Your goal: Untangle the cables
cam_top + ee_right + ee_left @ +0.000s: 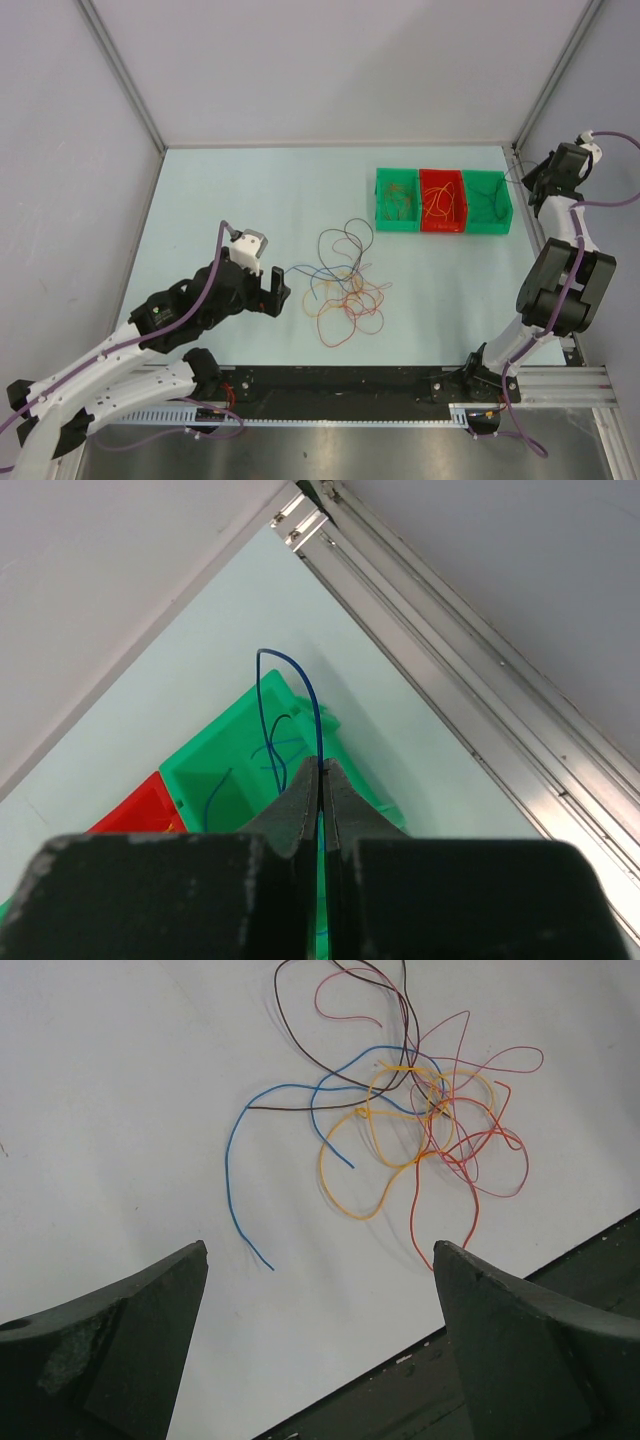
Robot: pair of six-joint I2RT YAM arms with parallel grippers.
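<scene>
The left gripper (272, 290) stood with jaws fully apart, holding nothing, well above the table (230, 190). The cables (420, 1110) (orange, red, blue and dark brown, their loops crossing) lay tangled on the table just ahead of its fingertips, clear of them. One loose blue end reached nearest, in line with the gap between the fingers. The right gripper (322, 770) was pinched closed on a single blue cable (300, 680), which arched out past the fingertips and down toward the green bin (200, 770) below and ahead. A red bin (130, 810) adjoined that bin on the side away from the gripper.
</scene>
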